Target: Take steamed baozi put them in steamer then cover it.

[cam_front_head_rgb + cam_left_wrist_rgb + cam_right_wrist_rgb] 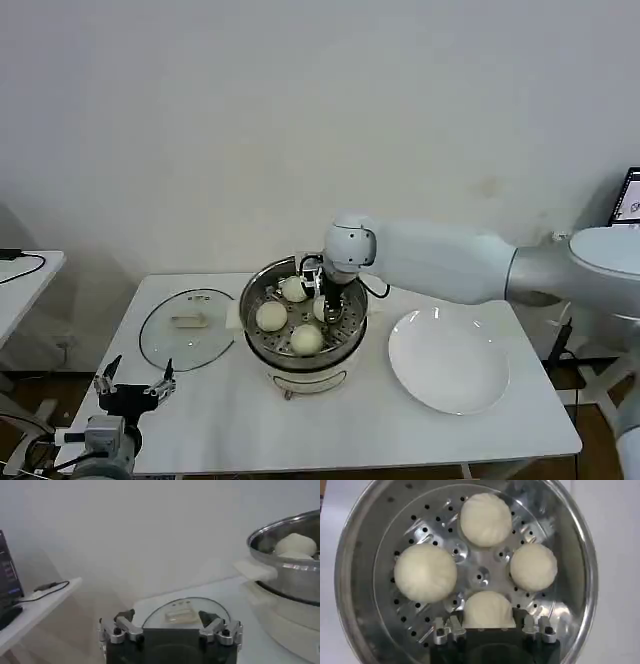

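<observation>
Four pale cream buns (pixel 486 519) sit on the perforated tray of the shiny steel steamer (pixel 258 341), which stands on its white base in the middle of the white surface (pixel 230 420). They are smooth and round; in the right wrist view three lie spread around the tray's centre, apart from one another, and the fourth (pixel 488 611) lies between the fingers of the right hand (pixel 493 630). That hand reaches down into the pot from the robot's right, its fingers standing on either side of this bun and close against it. The clear glass lid (pixel 187 328) with its cream bar handle lies flat on the surface just left of the steamer. A flat white plate (pixel 449 362) lies to the steamer's right. The left hand (pixel 134 385) hovers high above the surface's near left corner, fingers spread wide, holding nothing.
</observation>
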Motion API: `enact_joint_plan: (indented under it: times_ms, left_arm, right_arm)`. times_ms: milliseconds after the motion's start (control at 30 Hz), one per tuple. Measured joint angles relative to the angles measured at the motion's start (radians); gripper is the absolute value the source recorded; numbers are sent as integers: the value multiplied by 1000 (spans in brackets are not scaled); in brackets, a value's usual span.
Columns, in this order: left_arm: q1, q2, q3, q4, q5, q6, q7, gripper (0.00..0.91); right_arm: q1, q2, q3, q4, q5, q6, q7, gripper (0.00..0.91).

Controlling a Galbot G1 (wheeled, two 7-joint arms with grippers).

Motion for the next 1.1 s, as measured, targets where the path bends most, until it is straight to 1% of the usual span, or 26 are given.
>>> enact_joint_plan:
  times_ms: [267,300,333,600,800,967,1100]
  left_arm:
    - [0,0,-1,-4,0,0,0,907]
    - [0,0,-1,-4,0,0,0,907]
    - [0,0,-1,-4,0,0,0,907]
    - [1,-2,-1,-8,2,1,0,907]
    - [2,-3,-2,-6,2,1,1,907]
    - [0,0,-7,-3,2,1,2,907]
    - [0,0,-4,1,3,0,2,907]
  right_arm:
    - [-4,-1,0,-7,-20,1,-2,675]
    - [-5,-1,0,-8,-21,1,-2,887]
    - [-5,-1,1,-7,-21,1,-2,907]
    - [-5,-11,18,7,-12,-5,17,907]
    - [14,-34,41,48,7,-9,49,907]
    - [23,-83,69,127,16,-7,102,907]
    - [3,-141,108,194,7,3,169,907]
